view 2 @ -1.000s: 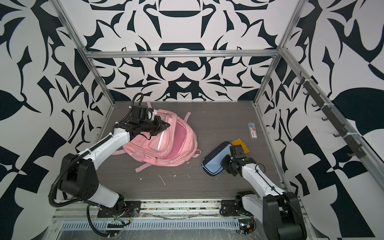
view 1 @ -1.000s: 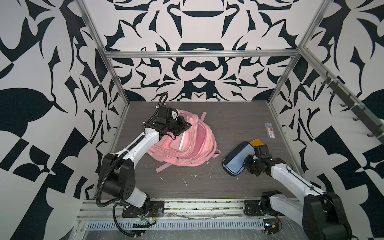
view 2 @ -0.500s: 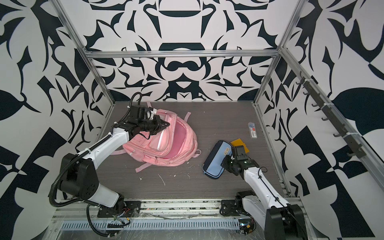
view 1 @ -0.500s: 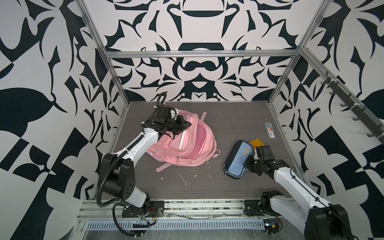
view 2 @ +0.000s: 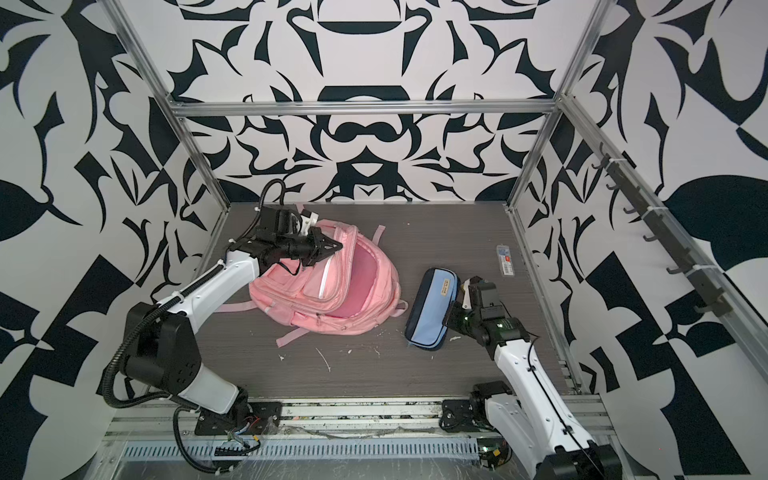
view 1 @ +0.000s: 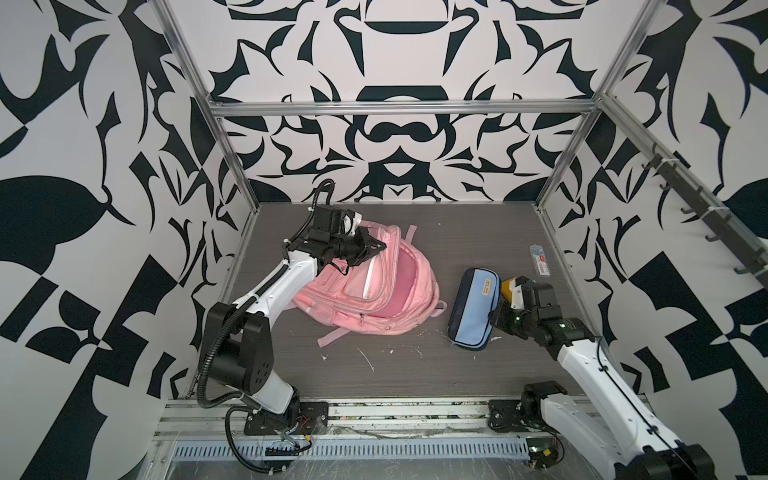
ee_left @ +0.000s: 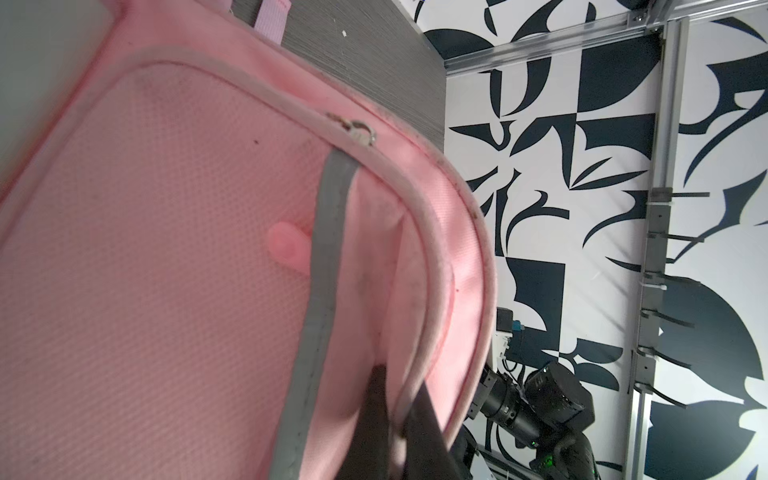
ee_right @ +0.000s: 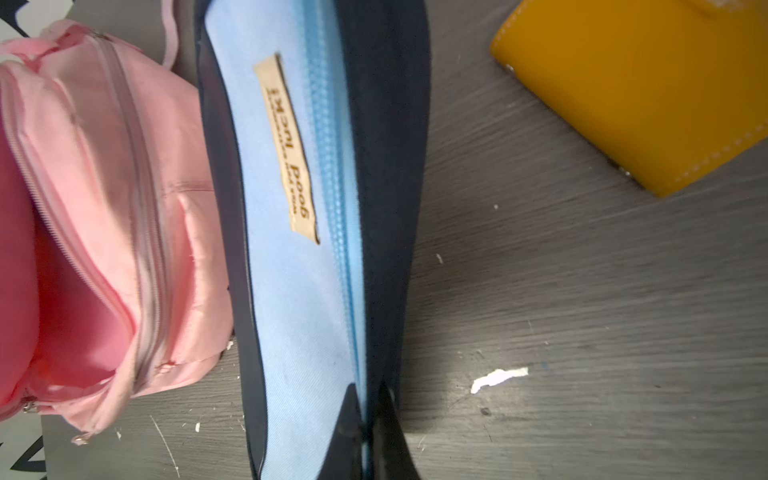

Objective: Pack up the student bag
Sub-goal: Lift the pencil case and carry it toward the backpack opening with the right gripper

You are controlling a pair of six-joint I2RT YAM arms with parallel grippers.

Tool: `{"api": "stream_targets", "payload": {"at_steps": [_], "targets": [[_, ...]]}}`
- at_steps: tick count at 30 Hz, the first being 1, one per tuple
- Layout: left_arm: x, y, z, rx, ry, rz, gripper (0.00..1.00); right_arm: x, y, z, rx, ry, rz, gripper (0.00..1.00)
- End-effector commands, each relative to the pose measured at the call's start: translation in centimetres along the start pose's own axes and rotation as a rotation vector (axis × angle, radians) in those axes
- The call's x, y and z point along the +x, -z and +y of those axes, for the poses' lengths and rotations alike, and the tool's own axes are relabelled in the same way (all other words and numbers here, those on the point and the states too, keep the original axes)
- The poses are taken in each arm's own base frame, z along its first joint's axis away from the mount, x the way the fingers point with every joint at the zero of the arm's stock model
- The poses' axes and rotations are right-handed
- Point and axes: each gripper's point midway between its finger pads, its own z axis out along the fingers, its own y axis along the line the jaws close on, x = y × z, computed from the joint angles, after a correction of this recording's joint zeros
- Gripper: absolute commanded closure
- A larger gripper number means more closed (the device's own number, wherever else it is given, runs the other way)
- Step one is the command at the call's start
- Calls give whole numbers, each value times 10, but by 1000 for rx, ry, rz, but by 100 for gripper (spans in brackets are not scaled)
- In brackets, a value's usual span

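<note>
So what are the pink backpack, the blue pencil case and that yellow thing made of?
The pink backpack: matte woven fabric, fine mesh weave visible, grey reflective-looking strip. The pencil case: smooth light-blue and navy cloth, faint weave, sewn label. The yellow thing: probably leather or imitation, smooth with slight sheen, stitched along its edge.

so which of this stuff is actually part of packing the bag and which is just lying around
job:
student bag, flap pinched by the left fingers
pencil case, gripped by the right fingers
yellow wallet and small packet, probably next to pack

lying about:
white scraps on the table
hook rail
</note>
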Motion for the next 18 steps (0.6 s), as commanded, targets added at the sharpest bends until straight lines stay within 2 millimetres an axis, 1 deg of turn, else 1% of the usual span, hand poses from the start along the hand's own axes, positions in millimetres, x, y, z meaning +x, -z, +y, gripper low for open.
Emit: {"api": "stream_targets", "payload": {"at_steps": [1,6,9,12,18], "targets": [[-5,4,-35,101,-103,17,100,-20,16,22,-61,57,-56,100],[-7,2,-36,104,-106,21,100,-26,21,34,-107,81,-73,100],[-9,2,-39,113,-113,16,100,-31,24,48,-177,109,-89,100],[-11,2,-43,130,-119,12,100,-36,28,57,-220,121,-117,100],[-11,5,-50,156,-136,10,100,-46,28,73,-284,124,-128,100]]}}
